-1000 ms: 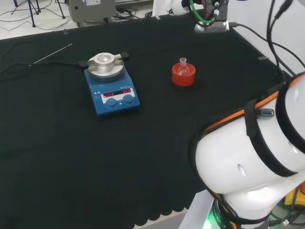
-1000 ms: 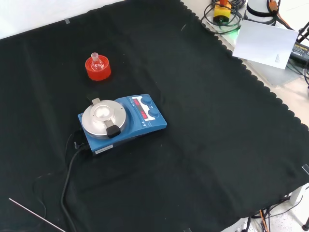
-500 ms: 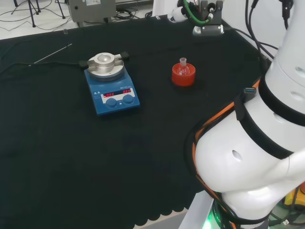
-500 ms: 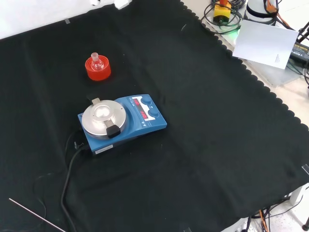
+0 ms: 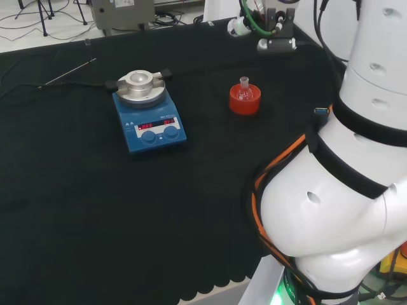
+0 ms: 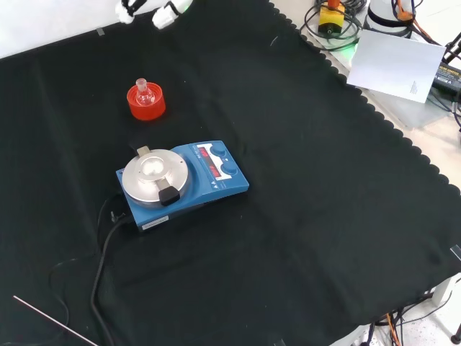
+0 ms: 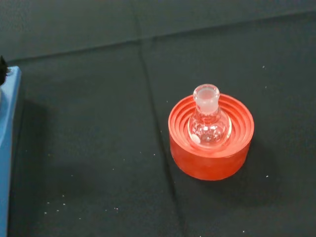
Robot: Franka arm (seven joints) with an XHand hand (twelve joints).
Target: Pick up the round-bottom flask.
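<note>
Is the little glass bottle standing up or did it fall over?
Standing up. The flask sits in its red ring stand, with its neck pointing up.

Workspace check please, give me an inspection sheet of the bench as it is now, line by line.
Surface: black cloth covers the bench, scalloped edge.
Job's things: round-bottom flask upright in its red ribbed stand, untouched.
Clutter: blue hotplate stirrer near the stand; thin metal rod on the cloth.
Hand: hand at the front view's top edge, apart from the flask; fingers too cut off to judge.
Cables: black cable runs from the stirrer across the cloth.
Surroundings: white paper sheet and loose wiring beyond the cloth's edge.
</note>
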